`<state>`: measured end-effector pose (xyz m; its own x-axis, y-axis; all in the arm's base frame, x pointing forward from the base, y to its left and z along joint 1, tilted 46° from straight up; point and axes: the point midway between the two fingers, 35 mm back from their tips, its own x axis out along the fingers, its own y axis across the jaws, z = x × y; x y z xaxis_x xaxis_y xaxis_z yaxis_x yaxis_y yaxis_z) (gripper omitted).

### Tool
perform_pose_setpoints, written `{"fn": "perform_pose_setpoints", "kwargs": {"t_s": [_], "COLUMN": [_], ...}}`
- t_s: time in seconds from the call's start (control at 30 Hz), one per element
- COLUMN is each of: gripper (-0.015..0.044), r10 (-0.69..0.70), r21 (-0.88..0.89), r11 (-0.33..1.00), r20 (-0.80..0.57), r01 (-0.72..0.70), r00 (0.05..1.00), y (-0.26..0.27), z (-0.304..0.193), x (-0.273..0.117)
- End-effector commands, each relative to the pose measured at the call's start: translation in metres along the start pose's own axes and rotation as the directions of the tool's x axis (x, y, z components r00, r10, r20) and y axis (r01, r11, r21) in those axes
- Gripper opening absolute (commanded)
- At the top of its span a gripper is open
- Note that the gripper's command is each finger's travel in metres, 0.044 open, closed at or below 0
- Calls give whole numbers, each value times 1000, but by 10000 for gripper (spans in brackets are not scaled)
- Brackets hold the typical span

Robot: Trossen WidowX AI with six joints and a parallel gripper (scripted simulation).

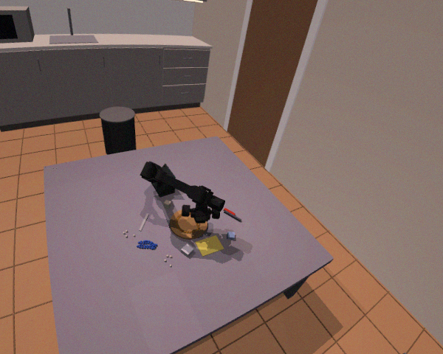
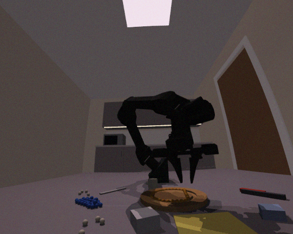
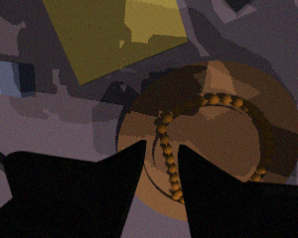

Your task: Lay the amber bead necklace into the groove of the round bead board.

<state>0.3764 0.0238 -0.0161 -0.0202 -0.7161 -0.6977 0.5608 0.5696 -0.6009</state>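
The amber bead necklace (image 1: 187,231) (image 2: 169,200) (image 3: 226,99) lies as a loop on the round wooden bead board (image 1: 173,229) (image 2: 146,202) (image 3: 220,74). In the wrist view its left side runs nearly straight, cutting inside the curved groove, which shows bare there. The rest of the loop follows the ring, partly in shadow. My gripper (image 2: 186,182) (image 3: 162,148) is partly open and empty, pointing down above the board. In the wrist view the straight run of beads shows between and below its fingertips. In the top view the fingertips are hidden by the gripper body.
A yellow sheet (image 1: 209,245) (image 2: 215,221), a grey block (image 1: 187,249) (image 2: 145,220) and a light-blue block (image 1: 230,235) (image 2: 272,212) lie in front of the board. Blue beads (image 1: 147,245) (image 2: 89,202), loose pale beads and a white stick (image 1: 144,222) lie left; a red-and-black pen (image 1: 233,215) lies right.
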Motion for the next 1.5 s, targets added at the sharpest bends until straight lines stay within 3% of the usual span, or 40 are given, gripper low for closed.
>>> {"fn": "perform_pose_setpoints", "kwargs": {"t_s": [0.0, 1.07, 1.23, 1.47], "gripper": [120, 120, 0, 0], "r10": [-4, -5, -1, -1], "r21": [19, 19, 28, 28], "r11": [1000, 1000, 1000, 1000], "r20": [1, 2, 0, 0], "r01": [4, 5, 1, 1], "r00": [1000, 1000, 1000, 1000], "y": [1, 0, 1, 1], "z": [2, 2, 3, 3], "x": [8, 40, 38, 38]}}
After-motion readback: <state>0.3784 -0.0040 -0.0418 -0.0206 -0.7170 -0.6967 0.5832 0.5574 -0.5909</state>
